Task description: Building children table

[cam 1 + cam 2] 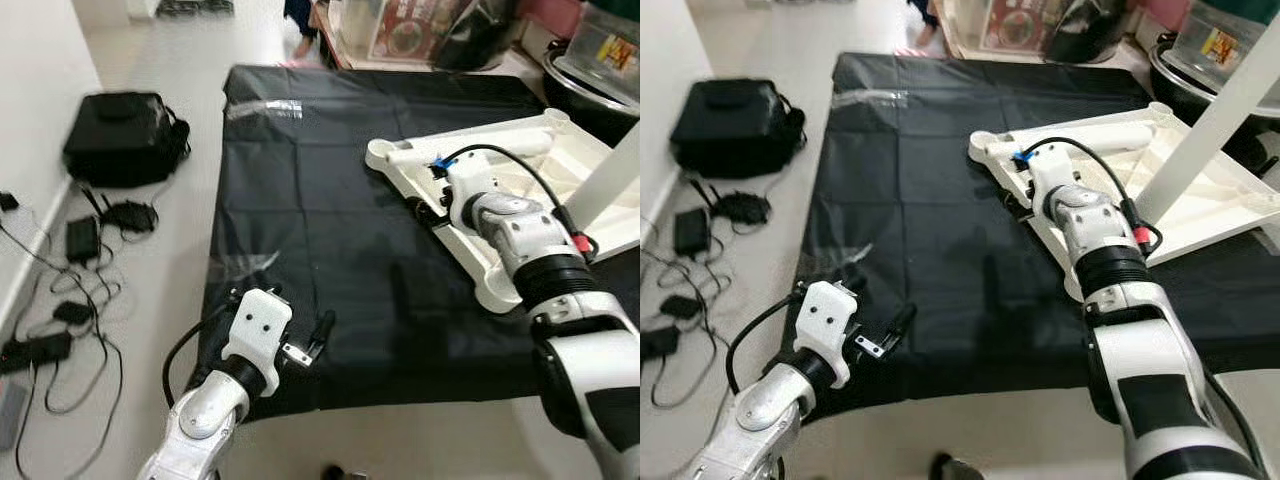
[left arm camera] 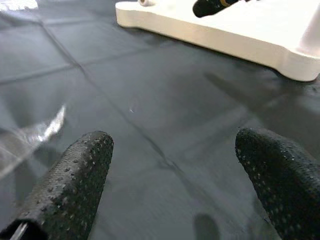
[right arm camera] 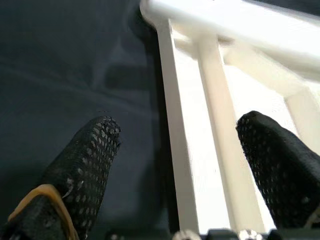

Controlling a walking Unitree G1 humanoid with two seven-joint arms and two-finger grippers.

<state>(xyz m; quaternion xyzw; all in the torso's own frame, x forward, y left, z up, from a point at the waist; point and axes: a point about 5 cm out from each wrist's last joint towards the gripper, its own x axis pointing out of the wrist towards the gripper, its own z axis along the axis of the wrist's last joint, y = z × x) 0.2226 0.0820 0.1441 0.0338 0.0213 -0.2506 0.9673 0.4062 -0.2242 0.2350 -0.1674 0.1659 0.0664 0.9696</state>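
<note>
A white children's table top (image 1: 497,292) lies upside down on a black sheet (image 1: 320,220), at its right side. One white leg (image 1: 480,140) lies across its far edge, and another leg (image 1: 1210,120) stands upright near its right side. My right gripper (image 1: 432,208) hovers open over the table top's left edge, one finger on each side of the white rim (image 3: 172,130). My left gripper (image 1: 310,342) is open, low over the sheet's front left part. Its fingers (image 2: 75,180) hold nothing, and the table top (image 2: 210,30) is well beyond them.
A black bag (image 1: 125,135) and several cables with adapters (image 1: 80,240) lie on the floor to the left. Boxes (image 1: 400,30) and a dark pot (image 1: 590,90) crowd the back right. A person's foot (image 1: 300,42) is at the far edge. Tape (image 1: 265,108) marks the sheet.
</note>
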